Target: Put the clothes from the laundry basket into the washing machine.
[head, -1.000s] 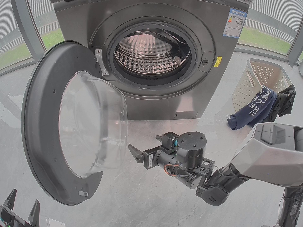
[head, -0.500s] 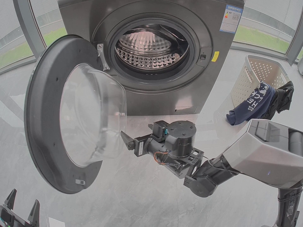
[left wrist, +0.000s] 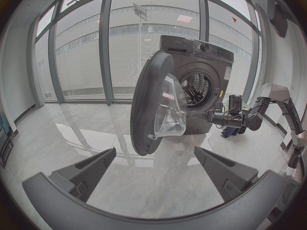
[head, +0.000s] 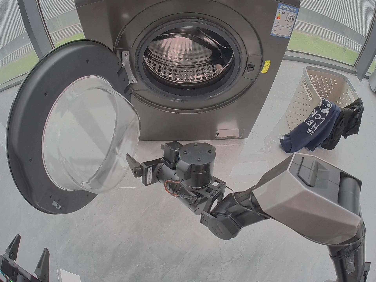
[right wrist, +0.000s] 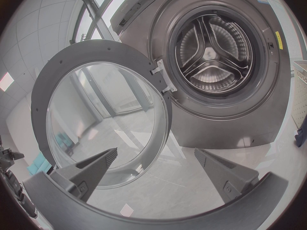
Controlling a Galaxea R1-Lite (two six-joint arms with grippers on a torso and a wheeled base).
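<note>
The grey washing machine stands with its drum showing nothing inside. Its round door is swung wide to the left. My right gripper is open and holds nothing, low in front of the machine, with one fingertip close beside the door's glass bowl. In the right wrist view the door and the drum lie beyond the open gripper. The white laundry basket stands at the right, with a navy shirt and a black garment draped over its rim. My left gripper is open and low at the near left.
Tall window frames and glass panes stand behind the machine on both sides. Pale glossy floor spreads in front of the machine and around the door. A small white scrap lies on the floor near my left gripper.
My right gripper moved left, and the door swung further open to the left with it. The head view shifted a little. The left gripper and the clothes stayed put.
</note>
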